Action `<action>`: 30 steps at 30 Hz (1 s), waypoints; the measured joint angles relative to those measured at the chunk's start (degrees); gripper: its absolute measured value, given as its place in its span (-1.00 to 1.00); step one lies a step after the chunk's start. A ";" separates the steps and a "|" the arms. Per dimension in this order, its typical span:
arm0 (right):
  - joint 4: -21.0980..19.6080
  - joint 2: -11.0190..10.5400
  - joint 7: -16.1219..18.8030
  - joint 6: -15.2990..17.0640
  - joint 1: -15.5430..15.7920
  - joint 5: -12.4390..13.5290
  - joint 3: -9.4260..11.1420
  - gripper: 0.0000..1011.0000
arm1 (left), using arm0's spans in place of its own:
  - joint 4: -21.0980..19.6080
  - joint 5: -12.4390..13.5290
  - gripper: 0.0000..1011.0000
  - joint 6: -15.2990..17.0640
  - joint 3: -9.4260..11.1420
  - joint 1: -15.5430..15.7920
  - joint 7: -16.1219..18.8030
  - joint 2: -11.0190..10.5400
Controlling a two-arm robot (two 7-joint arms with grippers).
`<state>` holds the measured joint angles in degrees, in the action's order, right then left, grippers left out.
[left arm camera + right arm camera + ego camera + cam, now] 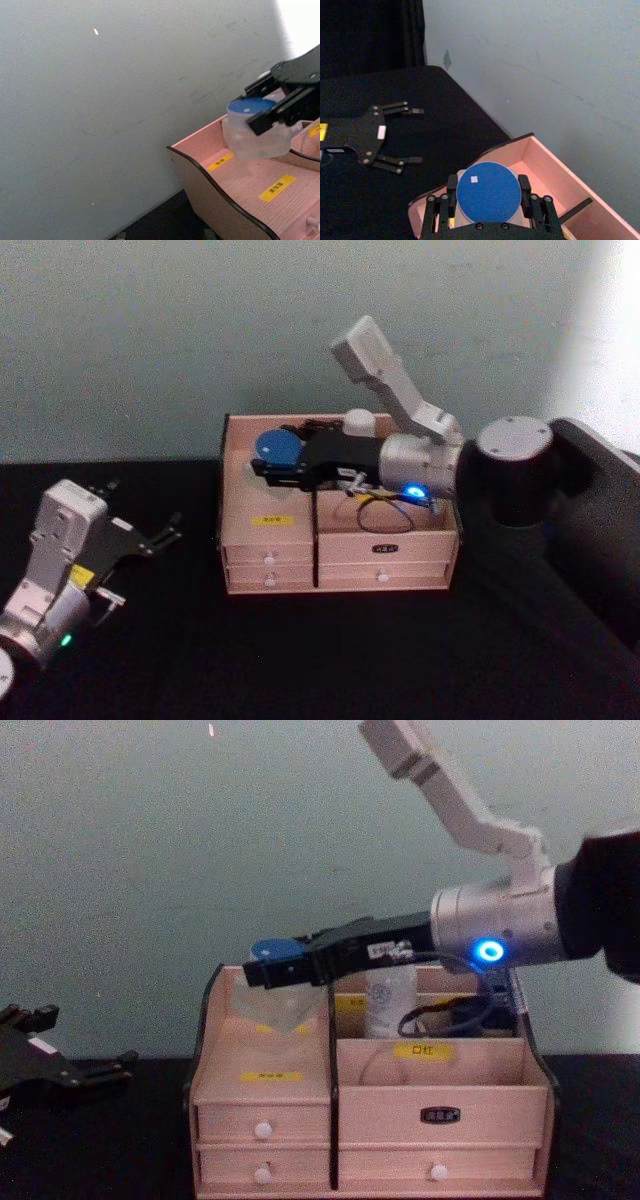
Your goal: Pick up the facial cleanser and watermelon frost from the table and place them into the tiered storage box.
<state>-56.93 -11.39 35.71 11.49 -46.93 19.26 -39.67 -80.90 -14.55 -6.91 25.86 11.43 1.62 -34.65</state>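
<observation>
My right gripper (272,468) reaches over the tiered storage box (340,540) and is shut on the watermelon frost (270,1005), a translucent container with a round blue cap (488,192). It hangs cap up over the box's left rear compartment (240,190), its lower end inside the walls. A small white bottle (390,1005), which I take for the facial cleanser, stands in the back middle compartment just behind the gripper. My left gripper (143,510) is held open above the black table left of the box, also seen from the right wrist (415,135).
A loop of black cable (385,510) from the right arm hangs into the box's right compartment. A pale wall (150,870) stands close behind the box. Black tabletop (330,660) lies in front of the drawers and between the box and the left arm.
</observation>
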 joint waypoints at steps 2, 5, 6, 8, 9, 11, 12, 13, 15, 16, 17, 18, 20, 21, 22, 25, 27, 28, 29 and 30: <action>1.61 0.73 0.05 -0.40 -0.50 -0.31 -0.10 0.43 | 0.00 0.00 0.98 0.00 0.00 0.00 0.00 0.00; 4.65 2.02 0.23 -0.98 -1.40 -0.98 -0.23 0.43 | 0.00 0.00 0.98 0.00 0.00 0.00 0.00 0.00; 6.12 2.59 0.37 -1.30 -1.77 -1.26 -0.24 0.43 | 0.00 0.00 0.98 0.00 0.00 0.00 0.00 0.00; 6.82 2.86 0.41 -1.45 -1.95 -1.41 -0.23 0.43 | 0.00 0.00 0.98 0.00 0.00 0.00 0.00 0.00; 8.56 3.59 0.60 -1.87 -2.34 -1.69 -0.08 0.43 | 0.00 0.00 0.98 0.00 0.00 0.00 0.00 0.00; 9.69 4.07 0.90 -2.21 -2.59 -1.91 0.15 0.43 | 0.00 0.00 0.98 0.00 0.00 0.00 0.00 0.00; 10.10 4.22 1.03 -2.34 -2.66 -1.98 0.24 0.43 | 0.00 0.00 0.98 0.00 0.00 0.00 0.00 0.00; 10.34 4.33 1.13 -2.42 -2.71 -2.06 0.30 0.43 | 0.00 0.00 0.98 0.00 0.00 0.00 0.00 0.00; 10.91 4.56 1.38 -2.64 -2.78 -2.22 0.45 0.43 | 0.00 0.00 0.98 0.00 0.00 0.00 0.00 0.00; 11.17 4.68 1.46 -2.71 -2.82 -2.29 0.51 0.43 | 0.00 0.00 0.98 0.00 0.00 0.00 0.00 0.00; 11.67 4.90 1.64 -2.82 -2.88 -2.48 0.61 0.43 | 0.00 0.00 0.98 0.00 0.00 0.00 0.00 0.00; 11.90 5.01 1.73 -2.87 -2.89 -2.61 0.65 0.43 | 0.00 0.00 0.98 0.00 0.00 0.00 0.00 0.00; 12.69 5.37 1.91 -3.03 -3.00 -2.93 0.76 0.43 | 0.00 0.00 0.98 0.00 0.00 0.00 0.00 0.00; 12.92 5.47 1.98 -3.08 -3.06 -3.04 0.80 0.43 | 0.00 0.00 0.98 0.00 0.00 0.00 0.00 0.00; 13.21 5.65 2.07 -3.16 -3.11 -3.15 0.90 0.43 | 0.00 0.00 0.98 0.00 0.00 0.00 0.00 0.00; 13.60 5.90 2.18 -3.20 -3.19 -3.53 1.10 0.43 | 0.00 0.00 0.98 0.00 0.00 0.00 0.00 0.00; 13.56 5.95 2.14 -3.20 -3.19 -3.84 1.15 0.43 | 0.00 0.00 0.98 0.00 0.00 0.00 0.00 0.00; 13.54 5.97 2.10 -3.20 -3.19 -3.94 1.17 0.43 | 0.00 0.00 0.98 0.00 0.00 0.00 0.00 0.00; 13.54 5.96 2.10 -3.20 -3.19 -3.94 1.17 0.43 | 0.00 0.00 0.98 0.00 0.00 0.00 0.00 0.00; 13.55 5.97 2.10 -3.19 -3.19 -3.94 1.17 0.43 | 0.00 0.00 0.98 0.00 0.00 0.00 0.00 0.00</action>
<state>-43.38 -5.42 37.81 8.30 -50.11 15.33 -38.51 -80.90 -14.55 -6.91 25.86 11.43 1.62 -34.64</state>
